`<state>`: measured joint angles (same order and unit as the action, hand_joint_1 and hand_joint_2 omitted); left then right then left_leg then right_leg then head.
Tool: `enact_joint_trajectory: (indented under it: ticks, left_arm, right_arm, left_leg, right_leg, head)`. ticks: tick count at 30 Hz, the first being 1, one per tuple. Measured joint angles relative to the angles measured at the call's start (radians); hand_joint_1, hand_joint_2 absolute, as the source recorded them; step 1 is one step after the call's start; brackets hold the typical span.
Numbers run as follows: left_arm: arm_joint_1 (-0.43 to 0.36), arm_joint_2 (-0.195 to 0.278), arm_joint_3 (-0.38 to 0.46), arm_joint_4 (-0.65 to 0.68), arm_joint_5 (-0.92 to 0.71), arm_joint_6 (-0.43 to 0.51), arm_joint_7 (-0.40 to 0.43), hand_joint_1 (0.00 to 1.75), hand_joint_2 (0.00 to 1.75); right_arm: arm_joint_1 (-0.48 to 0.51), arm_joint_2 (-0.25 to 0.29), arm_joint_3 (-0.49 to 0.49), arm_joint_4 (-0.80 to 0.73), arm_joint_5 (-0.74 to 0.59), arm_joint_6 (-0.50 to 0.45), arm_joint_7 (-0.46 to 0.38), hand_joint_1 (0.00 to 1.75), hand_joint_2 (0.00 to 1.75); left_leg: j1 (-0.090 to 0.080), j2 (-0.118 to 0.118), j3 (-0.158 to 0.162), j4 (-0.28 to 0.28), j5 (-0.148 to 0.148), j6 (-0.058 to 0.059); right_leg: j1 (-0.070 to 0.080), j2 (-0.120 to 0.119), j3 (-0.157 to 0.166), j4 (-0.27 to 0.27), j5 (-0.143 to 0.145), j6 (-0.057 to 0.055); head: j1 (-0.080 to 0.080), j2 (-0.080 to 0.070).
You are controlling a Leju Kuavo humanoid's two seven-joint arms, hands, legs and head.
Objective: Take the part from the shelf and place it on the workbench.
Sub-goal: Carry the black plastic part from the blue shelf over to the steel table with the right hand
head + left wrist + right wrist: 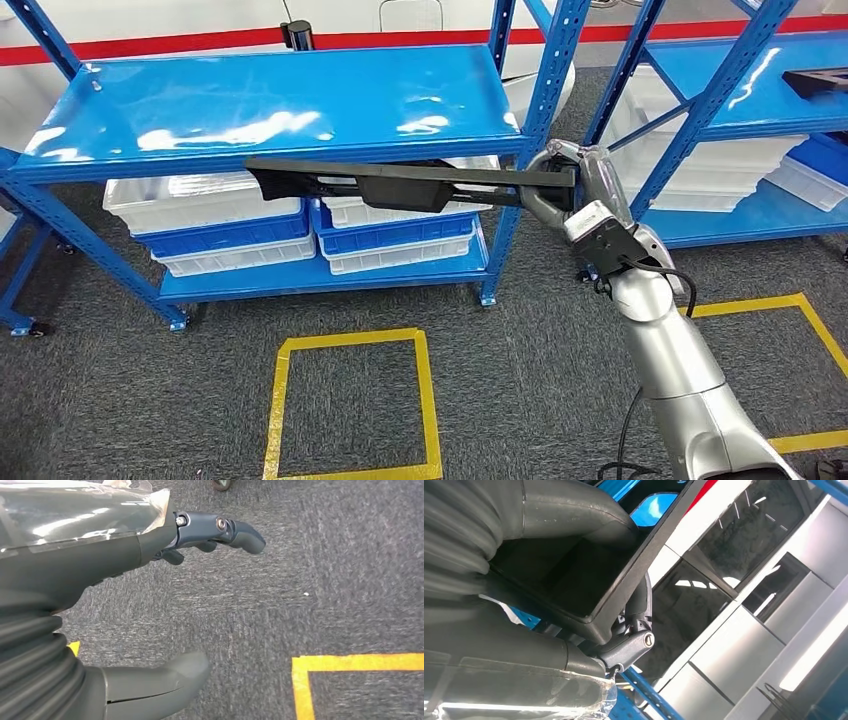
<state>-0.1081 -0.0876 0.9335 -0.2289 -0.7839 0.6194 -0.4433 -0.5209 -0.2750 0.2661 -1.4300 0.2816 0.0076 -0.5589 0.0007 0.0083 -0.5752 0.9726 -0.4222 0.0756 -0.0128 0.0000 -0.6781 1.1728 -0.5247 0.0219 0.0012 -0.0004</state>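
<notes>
At the front post of the blue shelf (pixel 280 105), the right hand (pixel 560 185) grips one end of the long black part (pixel 400 185), fingers (pixel 629 650) curled round its edge. From there the part reaches out level to the robot's left, in the air just below the shelf's top deck and in front of the white and blue bins (pixel 220 225). Low over grey carpet (pixel 320 580), the left hand (pixel 150 545) holds nothing, fingers apart, near yellow tape (pixel 350 662).
</notes>
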Motion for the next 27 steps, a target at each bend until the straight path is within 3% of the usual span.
enact_joint_trajectory:
  ticks: [2,3,5,6,8,11,12,13,15,17,18,19,21,23,27]
  left_arm:
    - [0.001,-0.001,0.000,0.000,0.000,0.000,0.000,0.00,1.75]
    - [0.001,-0.003,0.000,0.000,0.000,0.000,0.000,0.00,1.75]
    - [0.001,-0.005,0.000,0.000,0.000,0.000,0.000,0.00,1.75]
    - [0.001,-0.006,0.000,0.000,0.000,0.000,0.000,0.00,1.75]
    - [0.001,-0.006,0.001,0.000,0.000,0.001,0.000,0.00,1.75]
    - [0.002,-0.006,0.001,0.000,0.000,0.003,0.000,0.00,1.75]
    - [0.002,-0.006,0.002,0.000,0.000,0.003,0.000,0.00,1.75]
    - [0.003,-0.007,0.002,0.000,0.000,0.003,0.000,0.00,1.75]
    - [0.003,-0.007,0.005,0.000,0.000,0.003,0.000,0.00,1.75]
    - [0.003,-0.007,0.008,0.000,0.000,0.003,0.001,0.00,1.75]
    - [0.004,-0.007,0.009,0.000,0.000,0.003,0.001,0.00,1.75]
    - [0.004,-0.007,0.010,0.000,0.000,0.003,0.001,0.00,1.75]
    - [0.003,-0.006,0.011,0.000,0.000,0.004,0.002,0.00,1.75]
    - [0.002,-0.005,0.011,0.000,0.000,0.006,0.001,0.00,1.75]
    - [0.003,-0.006,0.013,0.000,0.001,0.008,0.001,0.00,1.75]
  right_arm:
    - [0.004,0.000,0.000,0.000,0.000,0.000,0.000,1.75,1.75]
    - [0.006,0.000,0.000,0.000,0.000,0.000,0.000,1.75,1.75]
    - [0.005,0.000,0.000,0.000,0.000,0.000,0.000,1.75,1.75]
    - [0.003,0.000,0.000,0.000,0.000,0.000,0.000,1.75,1.75]
    - [0.000,0.002,0.000,0.000,0.000,0.000,0.000,1.75,1.75]
    - [-0.001,0.005,0.001,0.001,0.002,0.001,0.000,1.75,1.75]
    - [-0.001,0.006,0.001,0.001,0.003,0.001,-0.001,1.75,1.75]
    - [-0.002,0.008,0.002,0.001,0.003,0.001,-0.001,1.75,1.75]
    - [-0.003,0.011,0.002,0.001,0.003,0.001,-0.001,1.75,1.75]
    - [-0.003,0.014,0.003,0.002,0.003,0.001,-0.001,1.75,1.75]
    - [-0.003,0.016,0.004,0.003,0.003,0.001,-0.001,1.75,1.75]
    - [-0.003,0.016,0.004,0.004,0.003,0.002,-0.001,1.75,1.75]
    - [-0.004,0.018,0.004,0.005,0.003,0.002,-0.001,1.75,1.75]
    - [-0.006,0.019,0.004,0.006,0.004,0.002,-0.001,1.75,1.75]
    - [-0.008,0.020,0.004,0.007,0.004,0.002,-0.001,1.75,1.75]
  left_leg:
    - [0.000,0.001,-0.018,0.002,0.011,-0.002]
    - [0.000,0.001,-0.027,0.004,0.016,-0.005]
    - [0.002,0.000,-0.041,0.013,0.023,-0.011]
    - [0.001,0.000,-0.048,0.020,0.024,-0.015]
    - [-0.004,0.000,-0.059,0.032,0.028,-0.026]
    - [-0.003,-0.001,-0.070,0.036,0.036,-0.041]
    - [-0.001,-0.002,-0.076,0.046,0.025,-0.046]
    - [0.003,-0.003,-0.088,0.074,0.000,-0.052]
    - [0.007,-0.006,-0.134,0.191,-0.081,-0.063]
    - [0.011,-0.006,-0.175,0.309,-0.138,-0.069]
    - [0.012,-0.006,-0.172,0.322,-0.140,-0.068]
    - [0.012,-0.006,-0.148,0.293,-0.124,-0.066]
    - [0.010,-0.009,-0.057,0.154,-0.076,-0.053]
    - [0.004,-0.012,0.003,0.056,-0.049,-0.041]
    - [0.001,-0.007,0.006,0.022,-0.024,-0.020]
  right_leg:
    - [-0.004,0.000,-0.034,0.103,-0.044,0.007]
    - [-0.006,0.000,-0.022,0.099,-0.044,0.016]
    - [-0.011,-0.001,0.062,-0.024,-0.008,0.036]
    - [-0.012,-0.002,0.105,-0.095,0.009,0.040]
    - [-0.008,0.000,0.147,-0.172,0.028,0.031]
    - [-0.008,0.002,0.140,-0.172,0.042,0.004]
    - [-0.011,0.001,0.137,-0.172,0.047,-0.005]
    - [-0.015,0.000,0.133,-0.173,0.053,-0.013]
    - [-0.014,-0.001,0.122,-0.173,0.063,-0.026]
    - [-0.010,-0.001,0.109,-0.171,0.071,-0.030]
    - [-0.009,-0.001,0.103,-0.170,0.075,-0.029]
    - [-0.008,0.000,0.099,-0.169,0.077,-0.027]
    - [-0.006,0.001,0.095,-0.168,0.082,-0.022]
    - [-0.002,0.000,0.092,-0.169,0.088,-0.016]
    - [0.001,-0.001,0.080,-0.170,0.095,0.007]
  head:
    - [0.001,0.000]
    - [0.001,0.000]
    - [0.001,0.000]
    - [0.001,0.000]
    - [0.001,0.000]
    - [0.000,0.000]
    - [-0.001,0.000]
    - [-0.001,0.000]
    - [-0.002,0.000]
    - [-0.002,0.000]
    - [-0.002,0.000]
    - [-0.002,0.000]
    - [-0.002,0.000]
    - [-0.002,0.000]
    - [-0.001,0.000]
